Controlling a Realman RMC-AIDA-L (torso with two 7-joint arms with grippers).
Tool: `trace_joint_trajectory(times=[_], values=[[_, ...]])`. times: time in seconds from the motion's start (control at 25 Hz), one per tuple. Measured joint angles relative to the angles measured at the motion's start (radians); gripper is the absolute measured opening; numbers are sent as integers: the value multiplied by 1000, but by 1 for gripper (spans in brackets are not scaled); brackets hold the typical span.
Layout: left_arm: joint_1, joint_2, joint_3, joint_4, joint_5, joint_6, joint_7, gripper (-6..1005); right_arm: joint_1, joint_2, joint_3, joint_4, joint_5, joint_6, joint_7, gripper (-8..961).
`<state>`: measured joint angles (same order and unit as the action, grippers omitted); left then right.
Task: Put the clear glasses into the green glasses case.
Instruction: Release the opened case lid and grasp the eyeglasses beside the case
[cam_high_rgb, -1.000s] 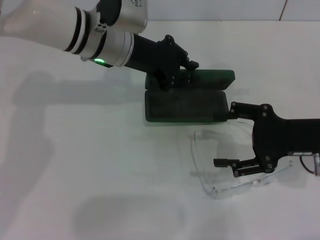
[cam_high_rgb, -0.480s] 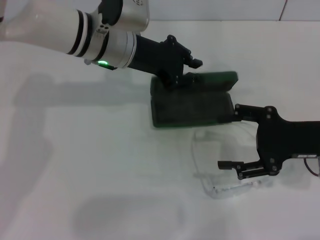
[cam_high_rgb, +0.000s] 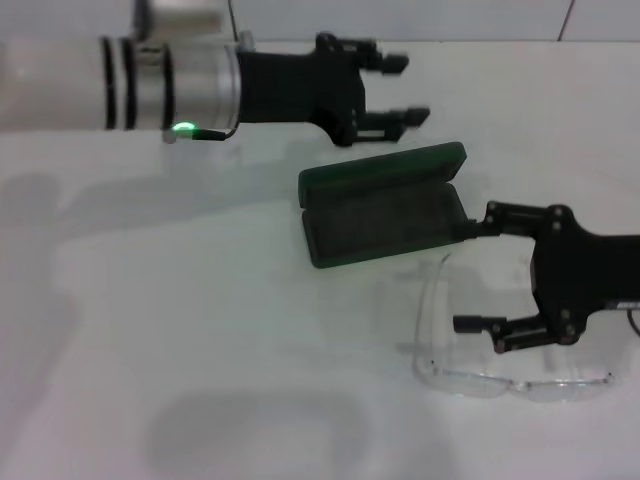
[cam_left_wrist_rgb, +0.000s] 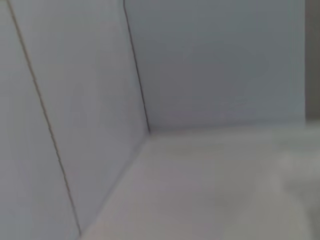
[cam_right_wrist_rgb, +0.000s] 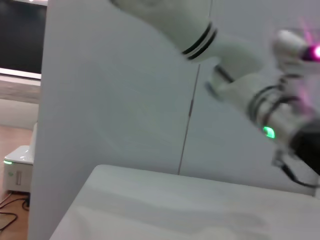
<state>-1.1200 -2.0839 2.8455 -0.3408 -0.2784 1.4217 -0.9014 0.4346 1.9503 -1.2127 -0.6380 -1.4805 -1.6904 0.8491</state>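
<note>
The green glasses case lies open near the middle of the table in the head view, its lid folded back on the far side. My left gripper hangs open above and behind the lid, holding nothing. The clear glasses lie on the table in front of the case's right end, lens toward the front edge, one thin arm pointing back at the case. My right gripper reaches in from the right, open wide just over the glasses, its far fingertip beside the case's right end. Neither wrist view shows these things.
White table all around, with bare room left of and in front of the case. A wall with panel seams runs behind the table. The right wrist view shows my left arm far off.
My left gripper let go of the case lid and rose up and back. The case turned a little and stays open. The glasses slid right and turned; the right gripper edged right.
</note>
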Motion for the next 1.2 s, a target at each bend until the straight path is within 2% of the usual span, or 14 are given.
trace_joint_trajectory(times=[0.12, 0.28, 0.4, 0.52, 0.64, 0.76, 0.88, 1.08, 1.2], values=[[82, 1, 0, 4, -141, 93, 61, 611, 2, -3, 20, -19, -5, -1, 35, 834], [169, -1, 0, 8, -235, 132, 74, 633, 6, -9, 28, -48, -16, -1, 78, 833], [249, -1, 0, 14, -330, 184, 56, 637, 2, -13, 33, -126, -71, 6, 174, 832], [345, -1, 0, 71, -448, 226, 109, 636, 1, -15, 43, -266, -185, 4, 333, 832], [440, 0, 0, 145, -540, 250, 185, 634, 16, 2, 43, -502, -391, -49, 576, 831], [511, -3, -1, 204, -588, 268, 254, 633, 54, 36, 39, -664, -577, -114, 753, 830], [552, -3, -2, 228, -599, 273, 282, 631, 108, 63, 25, -743, -723, -177, 875, 829], [581, -3, 0, 229, -592, 273, 283, 630, 198, 63, -112, -758, -824, -193, 1022, 828], [587, -4, 0, 230, -588, 271, 285, 629, 228, 66, -195, -754, -884, -187, 1089, 827]])
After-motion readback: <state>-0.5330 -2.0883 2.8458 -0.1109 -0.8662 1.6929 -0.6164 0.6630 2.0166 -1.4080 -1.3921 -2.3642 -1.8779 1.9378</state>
